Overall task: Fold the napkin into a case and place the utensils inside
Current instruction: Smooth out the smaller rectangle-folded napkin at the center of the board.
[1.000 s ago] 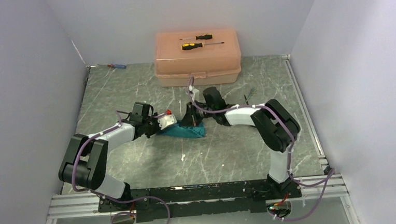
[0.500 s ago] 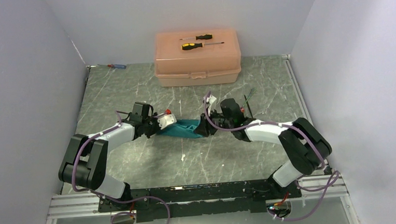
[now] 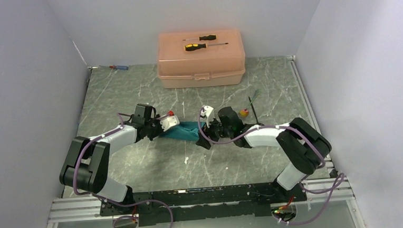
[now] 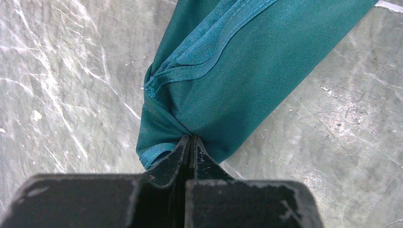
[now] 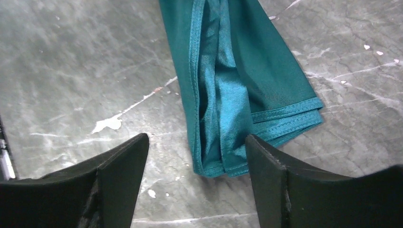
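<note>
Grey marbled tabletop (image 3: pixel 139 165), the teal napkin (image 3: pixel 187 130) at its middle as a long narrow folded band.
The folding seems near its end; next, I think, the fork (image 3: pixel 252 98), well apart at the right, must go into the open end. The left gripper (image 4: pixel 191 138) is closed, pinching one end of the cloth; the right gripper (image 5: pixel 196 142) stands wide open over the other end, holding nothing.

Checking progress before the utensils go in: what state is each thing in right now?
napkin: folded into a narrow strip, lying flat.
left gripper: shut on the napkin's end.
right gripper: open, at the other end.
peach box: lid closed.
fork: lying loose, outside the napkin.
</note>
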You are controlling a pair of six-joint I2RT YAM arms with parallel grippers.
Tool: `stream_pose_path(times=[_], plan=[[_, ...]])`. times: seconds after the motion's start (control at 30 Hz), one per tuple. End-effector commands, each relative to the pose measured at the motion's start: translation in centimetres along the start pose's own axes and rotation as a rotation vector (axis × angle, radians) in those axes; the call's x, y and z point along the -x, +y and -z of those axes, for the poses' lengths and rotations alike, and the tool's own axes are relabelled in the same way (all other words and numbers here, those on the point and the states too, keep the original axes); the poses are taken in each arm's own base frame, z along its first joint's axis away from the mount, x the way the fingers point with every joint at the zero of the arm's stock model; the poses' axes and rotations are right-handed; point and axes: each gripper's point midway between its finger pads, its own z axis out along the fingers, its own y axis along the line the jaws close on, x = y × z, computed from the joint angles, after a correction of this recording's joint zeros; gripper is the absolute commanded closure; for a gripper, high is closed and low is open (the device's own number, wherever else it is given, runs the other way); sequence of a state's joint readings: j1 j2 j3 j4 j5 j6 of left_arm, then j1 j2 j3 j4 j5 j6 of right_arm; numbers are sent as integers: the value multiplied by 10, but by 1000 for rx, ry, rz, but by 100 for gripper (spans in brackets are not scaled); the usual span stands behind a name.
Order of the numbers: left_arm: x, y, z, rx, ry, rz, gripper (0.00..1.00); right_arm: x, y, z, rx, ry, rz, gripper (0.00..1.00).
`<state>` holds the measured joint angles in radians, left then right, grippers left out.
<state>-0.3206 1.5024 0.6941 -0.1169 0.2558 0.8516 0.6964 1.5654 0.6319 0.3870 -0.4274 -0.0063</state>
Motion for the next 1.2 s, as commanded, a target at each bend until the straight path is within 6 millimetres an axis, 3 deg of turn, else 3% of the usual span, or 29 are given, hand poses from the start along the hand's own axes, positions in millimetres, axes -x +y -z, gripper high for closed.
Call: stream_pose_path(times=[0.0,0.1,0.23,0.47,0.63,0.97,1.17], plan=[[-22,-29,1,-98,79,54,97,18,-9,-11,-29,-22,75,33],[-21,-29,2,-97,79,52,97,23,-13,-11,-52,-39,88,50],[-22,-28,1,-96,77,45,97,24,-15,-13,-53,-30,103,58],[-16,-21,1,-75,59,27,97,17,-28,-28,17,62,6,89],[-10,-13,2,-55,51,33,97,17,-42,-35,25,104,-53,95],[16,8,9,-25,12,109,97,-12,-54,-54,99,239,-164,96],[27,18,15,-3,4,173,97,-37,-62,-51,69,321,-211,97]])
